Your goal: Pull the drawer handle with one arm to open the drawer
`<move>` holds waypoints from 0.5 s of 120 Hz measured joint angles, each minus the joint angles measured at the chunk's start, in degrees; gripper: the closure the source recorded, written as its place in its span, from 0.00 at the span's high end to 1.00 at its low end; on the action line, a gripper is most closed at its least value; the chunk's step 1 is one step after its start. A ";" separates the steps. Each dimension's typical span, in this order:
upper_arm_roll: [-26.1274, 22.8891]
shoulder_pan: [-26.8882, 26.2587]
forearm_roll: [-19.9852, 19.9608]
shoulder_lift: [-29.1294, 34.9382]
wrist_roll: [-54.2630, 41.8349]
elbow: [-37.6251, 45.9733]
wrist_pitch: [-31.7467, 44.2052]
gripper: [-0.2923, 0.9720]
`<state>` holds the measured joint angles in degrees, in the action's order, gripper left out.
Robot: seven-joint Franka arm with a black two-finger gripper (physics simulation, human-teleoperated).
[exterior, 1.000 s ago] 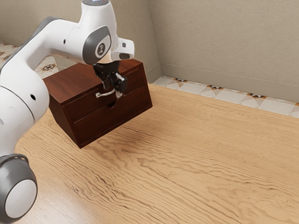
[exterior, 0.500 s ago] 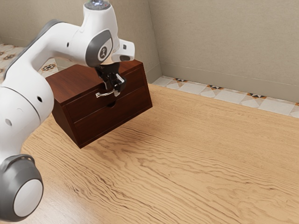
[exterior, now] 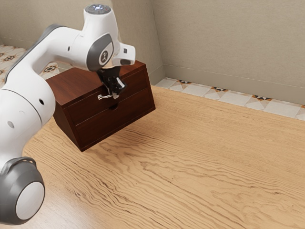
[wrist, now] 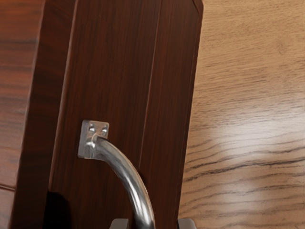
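Cabinet (exterior: 102,119): dark red-brown wood, two drawers, sitting on the table (exterior: 200,157) towards the exterior view's left.
Drawer (exterior: 136,82): the top one, and its front is flush with the cabinet.
Handle (wrist: 125,167): curved silver bar on a small square plate, mid-front.
Gripper (exterior: 114,89): right on the handle, set narrow, fingers (wrist: 119,223) on either side of the bar, with a gap showing, so not clamped.
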<state>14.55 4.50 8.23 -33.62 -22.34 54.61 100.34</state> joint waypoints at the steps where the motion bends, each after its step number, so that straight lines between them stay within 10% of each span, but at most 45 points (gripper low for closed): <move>1: -0.01 0.00 0.00 0.00 -0.01 0.02 0.01 0.26; 60: -0.63 -2.04 0.41 6.37 -0.21 9.58 2.17 0.15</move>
<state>13.92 2.45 8.63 -27.25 -22.55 64.20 102.50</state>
